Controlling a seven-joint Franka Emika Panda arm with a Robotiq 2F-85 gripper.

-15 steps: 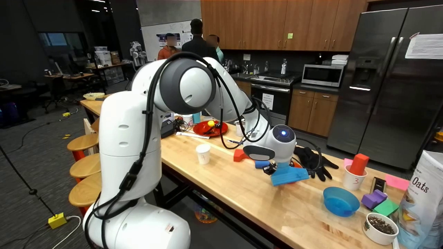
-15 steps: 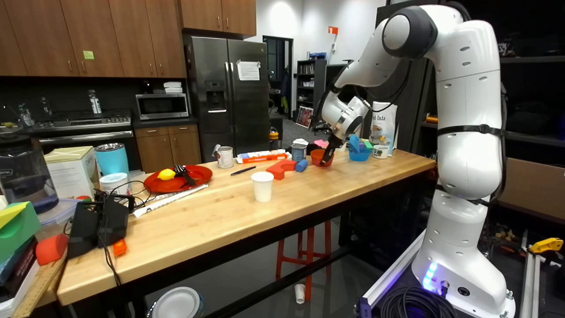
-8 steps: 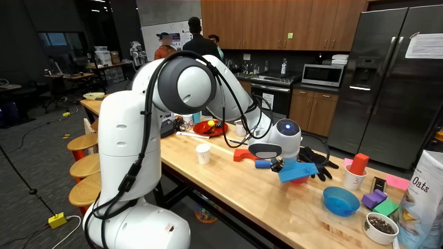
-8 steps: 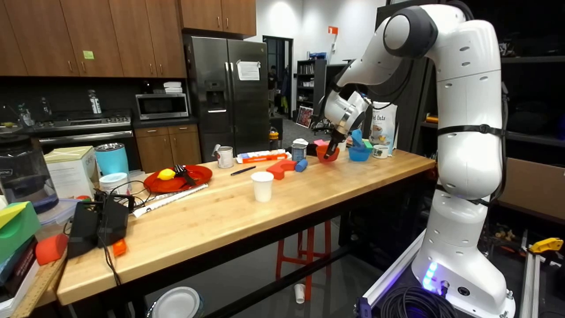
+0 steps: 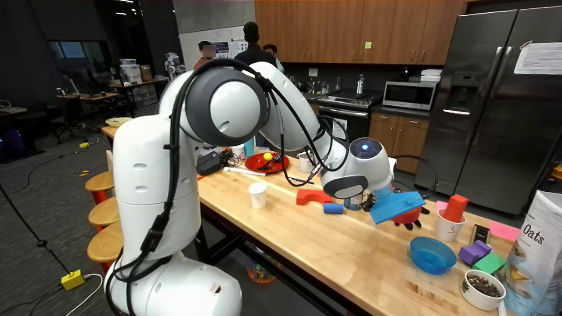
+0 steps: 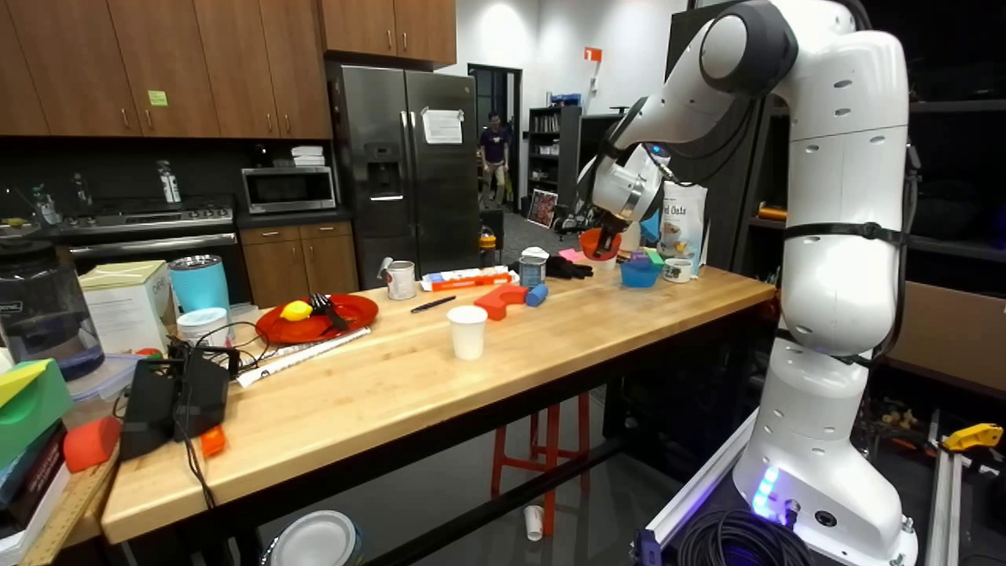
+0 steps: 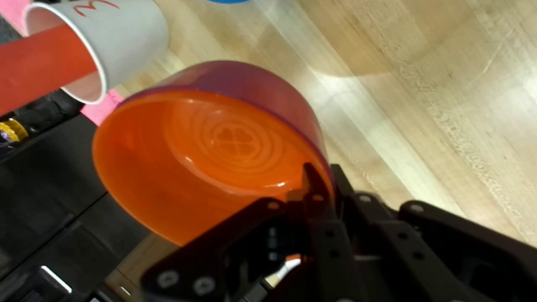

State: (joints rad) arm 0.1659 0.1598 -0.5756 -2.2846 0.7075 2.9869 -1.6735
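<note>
Wooden table (image 5: 333, 254), white arm (image 5: 239, 109) above it, gripper (image 7: 323, 171) clenched on an orange bowl (image 7: 209, 144).
Wooden table: pale laminated strips, glossy finish. Oats bag (image 5: 532, 259): soft-sided, white and light blue, upright, "Oats" legible. Gripper: black, grasping orange bowl by its rim, one jaw inside the wall, one outside. Orange bowl: up off the wooden table, tilted, near the "3" cup; round, smooth, shiny, outer wall reddish-purple in wrist view, four-lobed clover shape inside concentric rings on its floor. Blue bowl (image 5: 432, 255): translucent, round, on the wooden table. "3" cup (image 7: 121, 42): white, tapered, digit in red. "4" cup (image 5: 257, 196): same shape, well apart. Red block (image 7: 42, 67): sticks out of the "3" cup.
</note>
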